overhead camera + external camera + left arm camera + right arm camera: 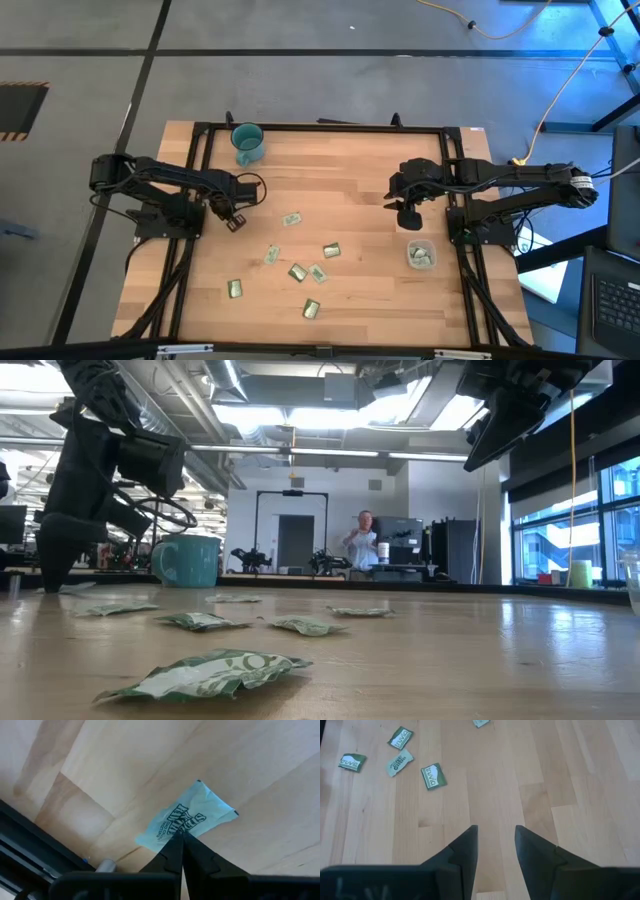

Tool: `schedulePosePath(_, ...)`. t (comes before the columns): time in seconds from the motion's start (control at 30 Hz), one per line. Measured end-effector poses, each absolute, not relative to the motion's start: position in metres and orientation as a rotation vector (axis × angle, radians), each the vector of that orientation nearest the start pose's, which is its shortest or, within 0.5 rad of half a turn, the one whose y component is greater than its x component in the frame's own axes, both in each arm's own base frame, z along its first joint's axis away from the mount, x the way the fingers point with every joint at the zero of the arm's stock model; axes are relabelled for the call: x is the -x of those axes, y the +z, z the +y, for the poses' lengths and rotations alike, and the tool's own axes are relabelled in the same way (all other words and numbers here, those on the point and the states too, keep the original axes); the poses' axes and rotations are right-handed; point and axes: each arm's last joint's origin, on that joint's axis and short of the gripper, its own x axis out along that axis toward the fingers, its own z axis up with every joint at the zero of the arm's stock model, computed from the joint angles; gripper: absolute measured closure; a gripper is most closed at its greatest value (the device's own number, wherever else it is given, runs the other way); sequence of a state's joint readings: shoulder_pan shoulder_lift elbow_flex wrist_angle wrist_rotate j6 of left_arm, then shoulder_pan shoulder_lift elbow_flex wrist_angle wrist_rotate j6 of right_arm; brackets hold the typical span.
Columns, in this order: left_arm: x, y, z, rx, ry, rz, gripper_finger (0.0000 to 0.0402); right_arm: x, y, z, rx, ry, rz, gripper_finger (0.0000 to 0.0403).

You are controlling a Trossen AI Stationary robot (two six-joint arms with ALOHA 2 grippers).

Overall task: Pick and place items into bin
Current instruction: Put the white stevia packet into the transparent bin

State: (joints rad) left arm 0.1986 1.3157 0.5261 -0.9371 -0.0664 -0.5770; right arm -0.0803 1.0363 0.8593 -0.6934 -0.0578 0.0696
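Left end effector (181,836): fingers together, clamped on one pale green packet (192,817) at desk (350,170) level. Right end effector (495,845): fingers apart, empty, near bin (421,254).

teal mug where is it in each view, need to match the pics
High view: the mug stands at the table's far edge, left of centre, beyond the left claw.
Low view: the mug is left of centre, on the far side of the table, beside the dark left arm.
Left wrist view: not in it.
Right wrist view: not in it.
Shared landmark: the left arm next to the mug.
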Motion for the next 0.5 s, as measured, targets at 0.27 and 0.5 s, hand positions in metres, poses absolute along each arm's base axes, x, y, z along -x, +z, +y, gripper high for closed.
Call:
schedulePosePath(0.27,-0.185,0.158,0.038,0.484,0.516,1.459,0.0399,-0.199,0.273,-0.014,-0.118,-0.048,0.867,0.0269)
schedulePosePath(0.5,-0.240,0.193,0.048,0.274,0.260,0.967,0.0398,-0.207,0.279,-0.015,0.107,0.043,0.762,0.0270)
